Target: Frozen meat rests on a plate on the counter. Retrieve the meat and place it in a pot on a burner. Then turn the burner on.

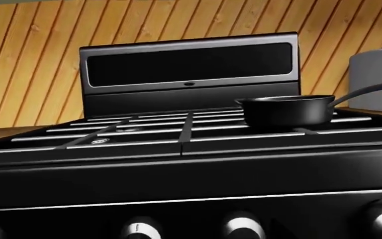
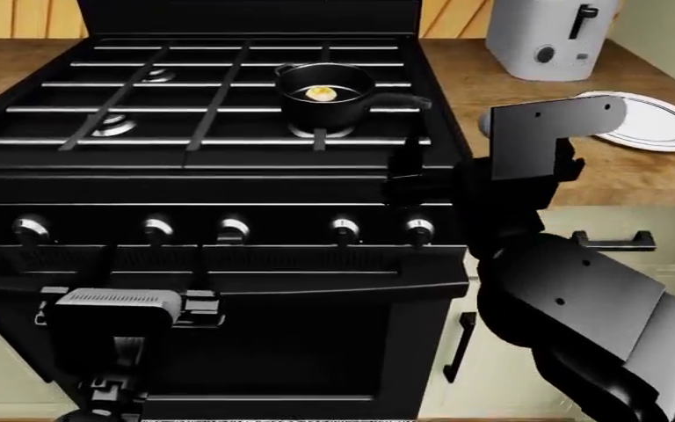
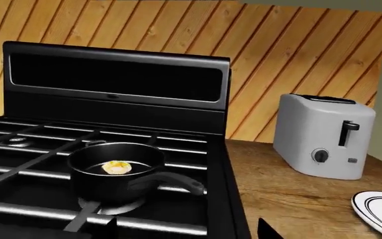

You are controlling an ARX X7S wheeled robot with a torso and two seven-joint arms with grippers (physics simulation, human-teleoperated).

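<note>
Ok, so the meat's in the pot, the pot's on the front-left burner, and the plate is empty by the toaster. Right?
Not quite: the pot sits over a right-hand burner, not the front-left one; the head view shows it at the range's right side. The rest holds: the meat lies in the pot, and the plate is empty on the counter by the toaster.

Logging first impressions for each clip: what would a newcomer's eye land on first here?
Probably the small black pot on a right-hand burner of the black range, with the yellowish meat already lying inside it. Next, the empty white plate on the wood counter to the right, near a silver toaster.
</note>
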